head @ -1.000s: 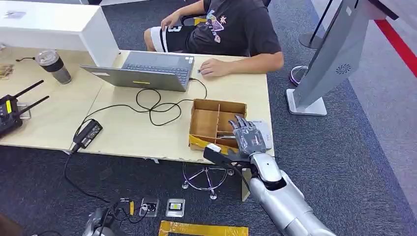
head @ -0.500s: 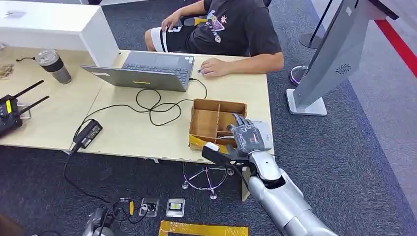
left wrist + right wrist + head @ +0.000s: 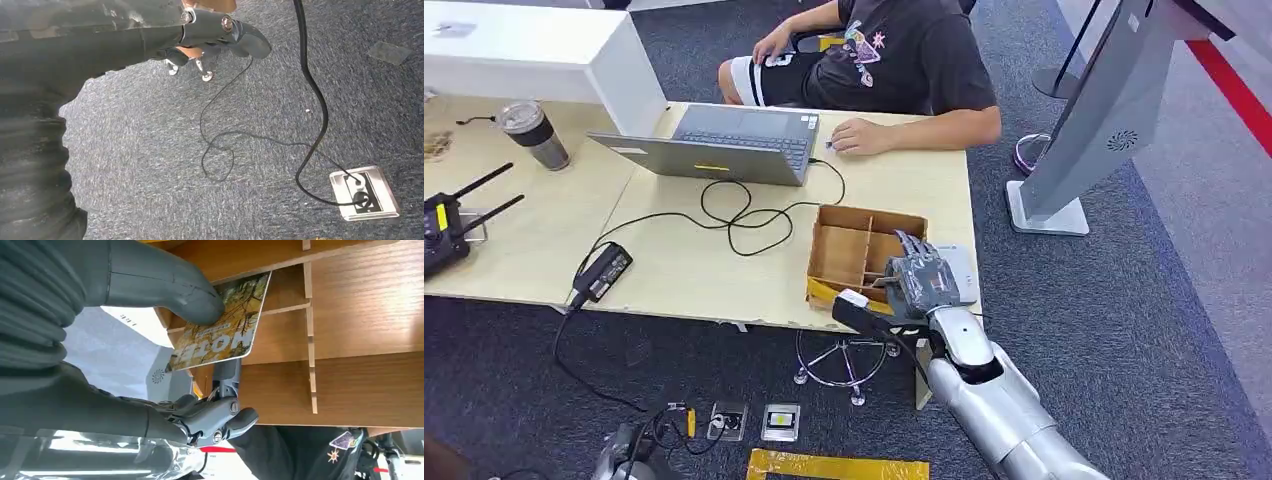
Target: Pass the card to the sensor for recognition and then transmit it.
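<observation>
Partly hidden, we note the card pinched by the right hand over the divided box; left hand open and empty.

Card: yellow-gold w/ dark tree pattern, white lettering. Box: brown cardboard, yellow tape at front. Bench: pale wood. Carpet: dark blue-grey, speckled. Right hand: grey, silver arm. Laptop: grey, upper centre. Cables black. Person's shirt: black w/ colourful print.
</observation>
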`<state>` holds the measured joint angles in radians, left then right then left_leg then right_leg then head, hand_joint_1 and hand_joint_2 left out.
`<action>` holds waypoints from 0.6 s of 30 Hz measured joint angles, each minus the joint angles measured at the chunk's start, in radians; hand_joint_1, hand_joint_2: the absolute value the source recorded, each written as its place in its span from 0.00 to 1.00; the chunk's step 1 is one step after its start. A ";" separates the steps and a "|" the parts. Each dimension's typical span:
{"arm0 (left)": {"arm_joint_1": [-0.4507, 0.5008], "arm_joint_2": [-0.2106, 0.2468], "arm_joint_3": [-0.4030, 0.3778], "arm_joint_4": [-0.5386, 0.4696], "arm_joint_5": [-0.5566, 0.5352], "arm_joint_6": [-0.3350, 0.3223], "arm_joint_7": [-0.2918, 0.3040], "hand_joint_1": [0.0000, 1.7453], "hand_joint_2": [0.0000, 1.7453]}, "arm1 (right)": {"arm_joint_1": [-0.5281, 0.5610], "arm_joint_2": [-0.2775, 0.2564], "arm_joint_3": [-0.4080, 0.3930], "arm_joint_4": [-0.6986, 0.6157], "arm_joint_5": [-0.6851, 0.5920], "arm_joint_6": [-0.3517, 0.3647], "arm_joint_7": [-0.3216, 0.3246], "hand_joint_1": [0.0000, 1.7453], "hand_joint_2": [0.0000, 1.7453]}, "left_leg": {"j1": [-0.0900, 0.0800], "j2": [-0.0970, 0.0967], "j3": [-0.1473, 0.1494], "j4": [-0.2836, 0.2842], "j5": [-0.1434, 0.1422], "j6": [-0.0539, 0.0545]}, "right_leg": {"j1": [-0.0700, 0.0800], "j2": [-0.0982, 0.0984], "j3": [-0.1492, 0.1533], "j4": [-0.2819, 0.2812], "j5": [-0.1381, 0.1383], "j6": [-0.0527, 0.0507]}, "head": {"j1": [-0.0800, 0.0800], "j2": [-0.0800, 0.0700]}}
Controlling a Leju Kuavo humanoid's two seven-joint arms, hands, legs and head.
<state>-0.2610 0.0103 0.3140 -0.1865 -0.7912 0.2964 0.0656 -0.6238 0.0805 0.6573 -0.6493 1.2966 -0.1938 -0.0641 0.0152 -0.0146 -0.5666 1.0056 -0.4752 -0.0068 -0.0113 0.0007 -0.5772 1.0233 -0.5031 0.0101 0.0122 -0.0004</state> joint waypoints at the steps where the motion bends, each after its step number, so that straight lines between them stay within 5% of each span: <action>1: 0.000 0.000 0.000 0.000 0.001 0.000 0.000 0.00 1.00 | 0.000 0.001 0.000 0.000 0.000 0.000 0.000 0.94 1.00 | 0.000 0.000 0.000 0.000 0.000 0.000 | 0.000 0.000 0.000 0.000 0.000 0.000 | 0.000 0.000; 18: 0.000 0.000 0.000 0.000 0.002 0.002 0.000 0.00 1.00 | -0.001 0.005 -0.001 -0.027 -0.013 -0.007 -0.011 1.00 1.00 | 0.000 0.000 0.000 0.000 0.000 0.000 | 0.000 0.000 0.000 0.000 0.000 0.000 | 0.000 0.000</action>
<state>-0.2606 0.0103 0.3136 -0.1865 -0.7893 0.2979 0.0656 -0.6251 0.0854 0.6565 -0.6760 1.2836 -0.2010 -0.0748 0.0152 -0.0147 -0.5667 1.0056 -0.4751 -0.0068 -0.0113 0.0006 -0.5771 1.0234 -0.5031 0.0101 0.0122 0.0000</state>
